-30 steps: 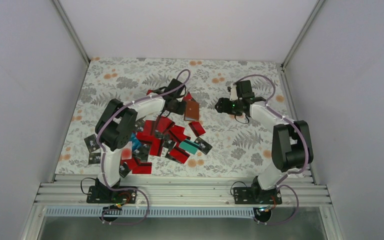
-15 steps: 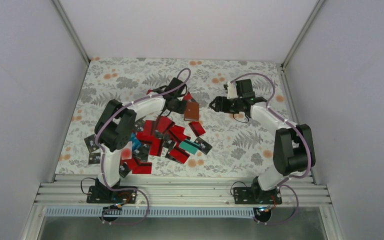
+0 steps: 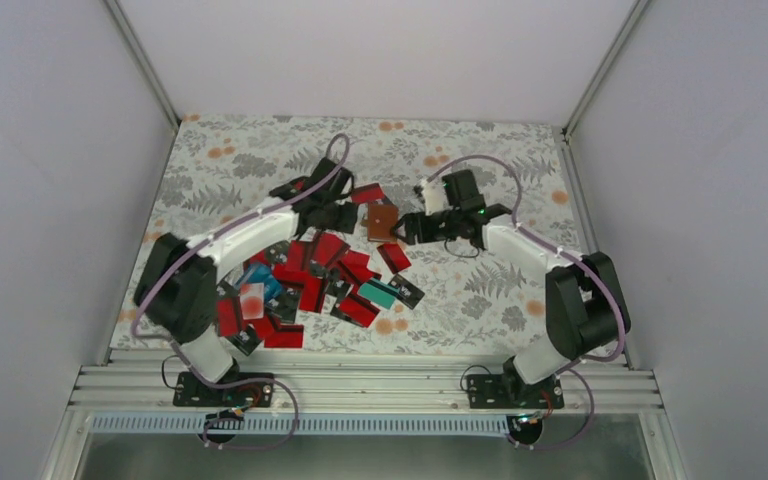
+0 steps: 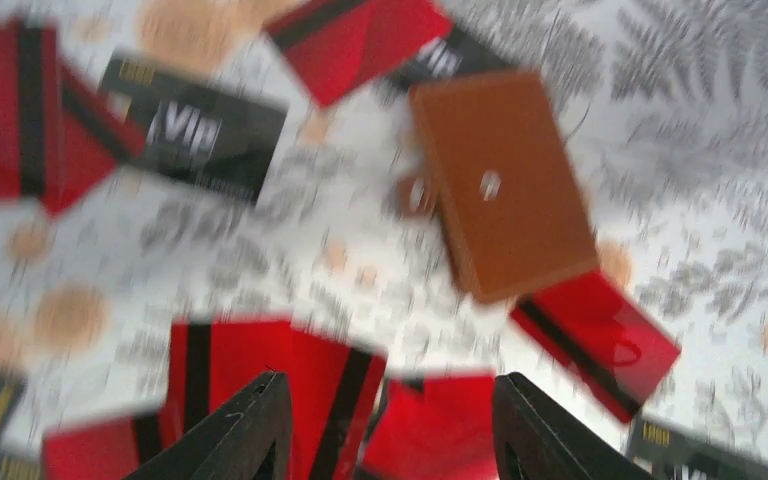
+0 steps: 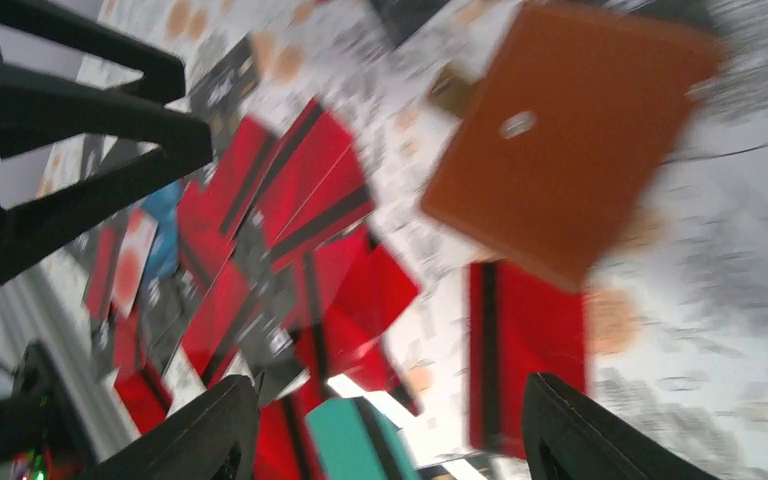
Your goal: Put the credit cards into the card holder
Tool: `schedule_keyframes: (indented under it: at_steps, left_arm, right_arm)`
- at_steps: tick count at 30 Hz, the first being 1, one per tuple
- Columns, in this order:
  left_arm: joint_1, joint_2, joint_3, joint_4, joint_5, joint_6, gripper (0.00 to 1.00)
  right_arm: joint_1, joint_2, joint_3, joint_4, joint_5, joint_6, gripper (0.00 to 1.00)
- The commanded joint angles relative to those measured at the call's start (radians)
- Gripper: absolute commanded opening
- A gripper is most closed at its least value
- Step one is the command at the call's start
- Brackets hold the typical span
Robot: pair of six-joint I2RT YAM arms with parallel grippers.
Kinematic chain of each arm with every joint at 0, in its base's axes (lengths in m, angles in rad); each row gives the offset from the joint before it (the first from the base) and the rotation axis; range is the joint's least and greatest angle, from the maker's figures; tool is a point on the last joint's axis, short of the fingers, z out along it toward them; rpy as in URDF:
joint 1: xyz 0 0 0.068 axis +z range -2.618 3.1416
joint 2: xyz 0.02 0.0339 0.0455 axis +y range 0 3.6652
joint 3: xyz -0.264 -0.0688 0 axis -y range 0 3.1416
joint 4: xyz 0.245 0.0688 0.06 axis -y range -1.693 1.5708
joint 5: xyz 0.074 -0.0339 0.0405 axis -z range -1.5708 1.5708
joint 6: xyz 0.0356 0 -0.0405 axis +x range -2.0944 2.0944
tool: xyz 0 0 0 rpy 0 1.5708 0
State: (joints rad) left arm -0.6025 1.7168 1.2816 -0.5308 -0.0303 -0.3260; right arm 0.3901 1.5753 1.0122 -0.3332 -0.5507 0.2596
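Here the card holder lies closed beside scattered credit cards

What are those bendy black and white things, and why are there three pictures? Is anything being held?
They are two robot arms, a left arm and a right arm, bolted to a flowery table. One picture looks down from above; the other two come from small cameras on the wrists. Red, black and teal credit cards lie in a heap. The brown card holder lies on the table between the arms' tips. Both pairs of jaws are open and hold nothing.
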Motion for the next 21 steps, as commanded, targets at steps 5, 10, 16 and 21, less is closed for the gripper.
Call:
schedule_keyframes:
  at_steps: [5, 10, 16, 21]
  left_arm:
    - [-0.029, -0.316, -0.316, -0.238, -0.034, -0.287, 0.57]
    - [-0.053, -0.461, -0.450, -0.283, -0.008, -0.386, 0.62]
    - [-0.135, -0.501, -0.535, -0.153, 0.049, -0.411, 0.62]
    - [-0.184, -0.449, -0.590, -0.014, 0.082, -0.435, 0.60]
  right_arm:
    - [0.240, -0.036, -0.069, 0.095, -0.107, -0.055, 0.63]
    - [0.344, -0.014, -0.082, 0.115, -0.094, -0.068, 0.61]
    - [0.384, 0.006, -0.169, 0.109, -0.019, 0.011, 0.56]
    - [0.392, 0.006, -0.233, 0.111, 0.004, 0.043, 0.54]
